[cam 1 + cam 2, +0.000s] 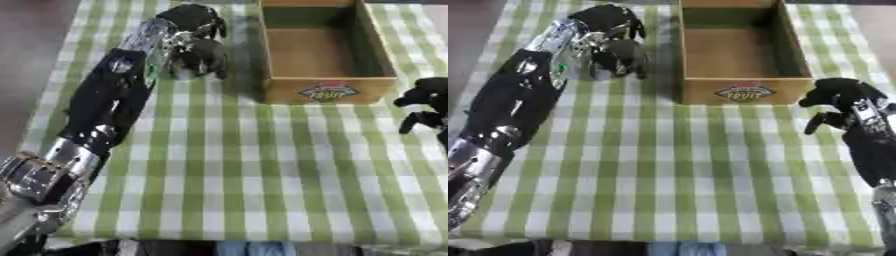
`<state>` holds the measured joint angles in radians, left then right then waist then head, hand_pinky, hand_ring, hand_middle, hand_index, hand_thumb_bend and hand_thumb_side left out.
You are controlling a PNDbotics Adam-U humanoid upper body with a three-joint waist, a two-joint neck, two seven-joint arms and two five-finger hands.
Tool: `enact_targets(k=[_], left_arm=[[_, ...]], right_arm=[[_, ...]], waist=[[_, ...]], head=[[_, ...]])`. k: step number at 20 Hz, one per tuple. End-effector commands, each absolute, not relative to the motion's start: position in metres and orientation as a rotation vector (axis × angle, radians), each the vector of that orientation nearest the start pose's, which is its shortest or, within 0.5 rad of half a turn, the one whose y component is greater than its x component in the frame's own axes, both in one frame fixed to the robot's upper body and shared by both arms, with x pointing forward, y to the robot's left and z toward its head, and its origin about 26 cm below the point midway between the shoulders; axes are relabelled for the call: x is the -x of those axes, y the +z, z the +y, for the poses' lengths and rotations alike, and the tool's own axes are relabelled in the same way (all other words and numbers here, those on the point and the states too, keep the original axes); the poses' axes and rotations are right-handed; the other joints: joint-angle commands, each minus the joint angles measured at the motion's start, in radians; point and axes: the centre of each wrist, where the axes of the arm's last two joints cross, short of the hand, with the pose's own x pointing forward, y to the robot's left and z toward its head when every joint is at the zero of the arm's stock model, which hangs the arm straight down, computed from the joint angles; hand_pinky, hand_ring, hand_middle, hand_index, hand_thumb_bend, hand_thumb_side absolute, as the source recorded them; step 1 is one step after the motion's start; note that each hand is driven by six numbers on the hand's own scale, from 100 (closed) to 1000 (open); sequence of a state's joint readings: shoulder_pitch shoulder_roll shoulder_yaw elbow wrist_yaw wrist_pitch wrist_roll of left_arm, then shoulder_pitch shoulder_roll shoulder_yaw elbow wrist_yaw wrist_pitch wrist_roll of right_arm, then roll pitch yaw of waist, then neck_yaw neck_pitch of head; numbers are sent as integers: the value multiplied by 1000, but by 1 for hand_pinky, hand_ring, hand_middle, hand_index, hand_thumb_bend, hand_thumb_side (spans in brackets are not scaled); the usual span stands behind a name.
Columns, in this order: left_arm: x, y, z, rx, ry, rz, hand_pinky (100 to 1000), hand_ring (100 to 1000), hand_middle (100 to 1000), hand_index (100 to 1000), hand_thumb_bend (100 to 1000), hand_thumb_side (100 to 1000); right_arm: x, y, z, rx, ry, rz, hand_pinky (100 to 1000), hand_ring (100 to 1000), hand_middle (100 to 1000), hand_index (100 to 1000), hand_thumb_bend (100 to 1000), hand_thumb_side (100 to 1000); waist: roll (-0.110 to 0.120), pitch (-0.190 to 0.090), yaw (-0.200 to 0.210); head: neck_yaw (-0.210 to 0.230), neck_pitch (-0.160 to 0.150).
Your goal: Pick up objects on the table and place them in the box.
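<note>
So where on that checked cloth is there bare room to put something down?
The broad stretch of cloth in front of the box, between both arms, is bare. It is crowded at the far left, where the left hand sits beside the box.

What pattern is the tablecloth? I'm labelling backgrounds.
Green and white checks on the tablecloth, clearest in the left eye view.

1. An open cardboard box (745, 92) sits upright on the far part of the green-checked table, slightly right of centre. It is brown and rectangular, its long sides running away from the camera.
2. The box's near wall carries a diamond-shaped label in red and dark colours; the word "FRUIT" can be read on it.
3. The box's brown floor shows bare.
4. A dark object (199, 60) lies left of the box, under the left hand; its shape cannot be made out.
</note>
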<state>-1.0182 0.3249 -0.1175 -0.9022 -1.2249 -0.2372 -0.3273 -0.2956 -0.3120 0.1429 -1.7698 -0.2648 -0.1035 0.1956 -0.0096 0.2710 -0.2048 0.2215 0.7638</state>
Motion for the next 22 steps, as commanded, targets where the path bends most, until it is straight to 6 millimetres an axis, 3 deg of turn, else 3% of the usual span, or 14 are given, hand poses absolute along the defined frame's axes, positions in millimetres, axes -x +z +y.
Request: enact_targets(k=[1, 8, 22], left_arm=[[-490, 215, 230, -1114, -1672, -1375, 569, 534, 560, 739, 547, 100], [-490, 205, 231, -1093, -1712, -1330, 550, 500, 519, 702, 526, 100], [-489, 197, 233, -1096, -1749, -1327, 437, 279, 282, 504, 353, 100]], right_arm=[[-328, 139, -240, -321, 500, -2081, 398, 673, 609, 736, 100, 732], [-328, 139, -240, -319, 499, -2081, 398, 673, 608, 735, 100, 733], [-328, 138, -241, -315, 496, -2082, 398, 674, 608, 736, 100, 733]], waist=[[-1, -19, -1], [-2, -18, 1], [-4, -16, 6]], head=[[2, 6], [1, 6], [-4, 6]])
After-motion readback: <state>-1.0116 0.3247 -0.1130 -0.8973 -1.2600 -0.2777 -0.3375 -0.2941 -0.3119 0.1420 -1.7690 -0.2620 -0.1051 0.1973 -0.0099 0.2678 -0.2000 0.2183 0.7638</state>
